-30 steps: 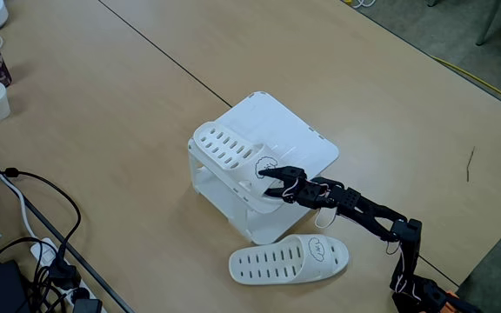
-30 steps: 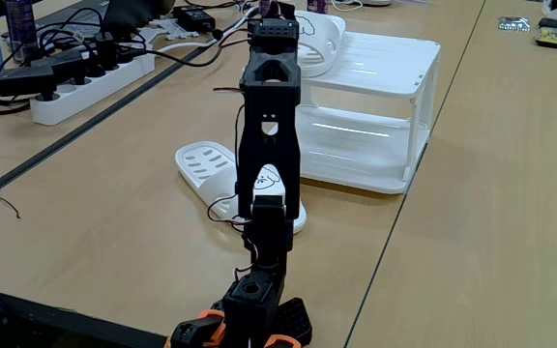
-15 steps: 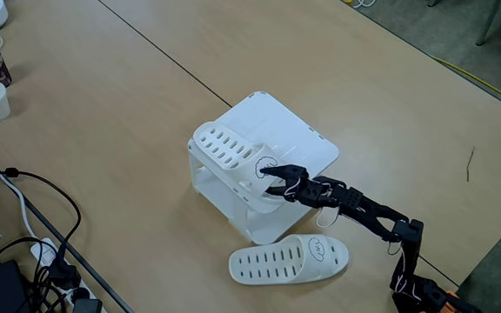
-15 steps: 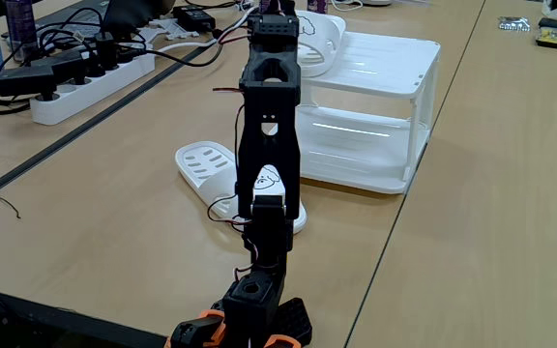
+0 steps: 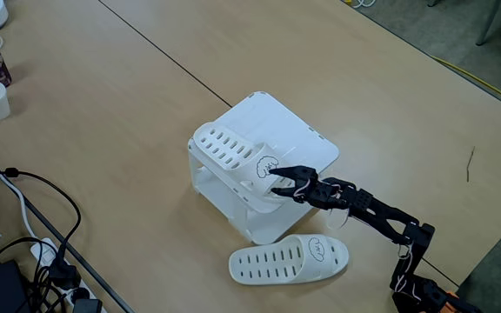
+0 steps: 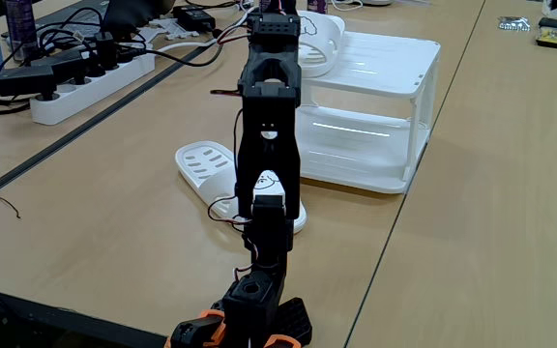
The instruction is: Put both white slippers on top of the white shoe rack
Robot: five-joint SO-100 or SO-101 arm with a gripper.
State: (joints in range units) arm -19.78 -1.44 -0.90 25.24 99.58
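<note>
One white plastic slide slipper with oval holes (image 5: 233, 153) lies on the flat top of the boxy white two-tier shoe rack (image 5: 298, 130), along the rack's near-left edge in a fixed view, strap end with the cartoon face toward the arm; its curved strap also shows above the rack top in a fixed view (image 6: 319, 41); second white perforated slipper (image 5: 289, 256) flat on the wooden table (image 5: 129, 104), just in front of the rack's near corner, untouched.

Black two-finger gripper (image 5: 276, 180) sits at the strap end of the racked slipper, fingers parted and still over the strap's end; released, holding nothing; a second ago the fingers sat closer on the strap, since then the arm has drawn back slightly toward its base; slipper has not shifted.

Judgement: first slipper placed and let go, roughly half the task done; next step calls for retreating, then reaching down for the table slipper.
</note>
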